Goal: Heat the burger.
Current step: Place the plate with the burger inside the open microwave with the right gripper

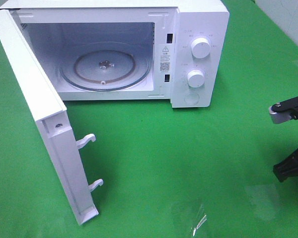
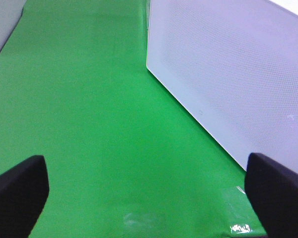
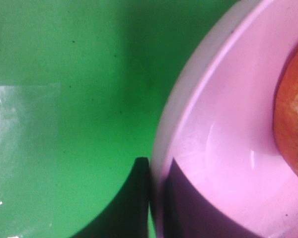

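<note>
Only a slice of the burger (image 3: 293,124) shows, its golden-brown bun at the edge of the right wrist view, resting on a pink plate (image 3: 223,148). My right gripper (image 3: 156,198) is shut on the plate's rim, one dark finger outside it and one inside. In the exterior high view part of the right arm (image 1: 293,163) shows at the right edge, while plate and burger are out of frame. My left gripper (image 2: 149,198) is open over bare green cloth, with nothing between its fingers.
The white microwave (image 1: 198,29) stands at the back, its door (image 1: 44,114) swung wide open toward the front left and its glass turntable (image 1: 107,67) bare. The door's outer panel (image 2: 238,74) is beside the left gripper. Green cloth (image 1: 188,158) covers the table.
</note>
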{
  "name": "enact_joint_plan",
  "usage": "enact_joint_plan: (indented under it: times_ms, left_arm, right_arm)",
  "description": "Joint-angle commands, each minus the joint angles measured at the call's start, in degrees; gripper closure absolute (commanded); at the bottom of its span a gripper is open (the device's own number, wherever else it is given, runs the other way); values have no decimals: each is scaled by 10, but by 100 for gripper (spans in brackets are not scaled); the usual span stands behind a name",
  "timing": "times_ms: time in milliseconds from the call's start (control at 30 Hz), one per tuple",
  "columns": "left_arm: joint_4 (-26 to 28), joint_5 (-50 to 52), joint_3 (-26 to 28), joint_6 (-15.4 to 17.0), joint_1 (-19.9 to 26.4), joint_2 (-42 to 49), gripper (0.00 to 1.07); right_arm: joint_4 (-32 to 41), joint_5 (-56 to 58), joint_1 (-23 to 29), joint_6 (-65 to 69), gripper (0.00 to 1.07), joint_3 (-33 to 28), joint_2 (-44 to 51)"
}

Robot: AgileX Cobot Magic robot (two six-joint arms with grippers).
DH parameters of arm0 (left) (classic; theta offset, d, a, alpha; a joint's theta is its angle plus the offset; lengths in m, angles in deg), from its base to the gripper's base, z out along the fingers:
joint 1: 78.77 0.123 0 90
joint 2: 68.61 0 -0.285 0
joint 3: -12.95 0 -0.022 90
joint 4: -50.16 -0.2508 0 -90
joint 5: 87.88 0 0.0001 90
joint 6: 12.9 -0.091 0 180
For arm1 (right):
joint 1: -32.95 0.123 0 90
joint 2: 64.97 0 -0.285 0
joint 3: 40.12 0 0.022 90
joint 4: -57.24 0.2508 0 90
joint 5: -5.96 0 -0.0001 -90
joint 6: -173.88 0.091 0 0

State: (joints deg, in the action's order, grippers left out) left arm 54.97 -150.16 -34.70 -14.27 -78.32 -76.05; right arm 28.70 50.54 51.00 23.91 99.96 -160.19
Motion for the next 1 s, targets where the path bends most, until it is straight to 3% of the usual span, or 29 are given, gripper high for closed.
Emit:
enact_joint_plan:
  times_ms: [33,300,633,1000]
  left_arm:
    - [-1,10,0,2,-2,9,5]
    - [-1,10,0,2,-2,9,5]
    - [-1,10,0,2,-2,9,5]
    - [-1,10,0,1,-2,9,5]
  right_arm:
    - [-35,32,10,9,107,-1,14]
    - [-40,83,42,-5,107,-1,50]
    - [-30,111,46,-23,107,-1,87]
    - [-32,154,105,-41,107,-1,108]
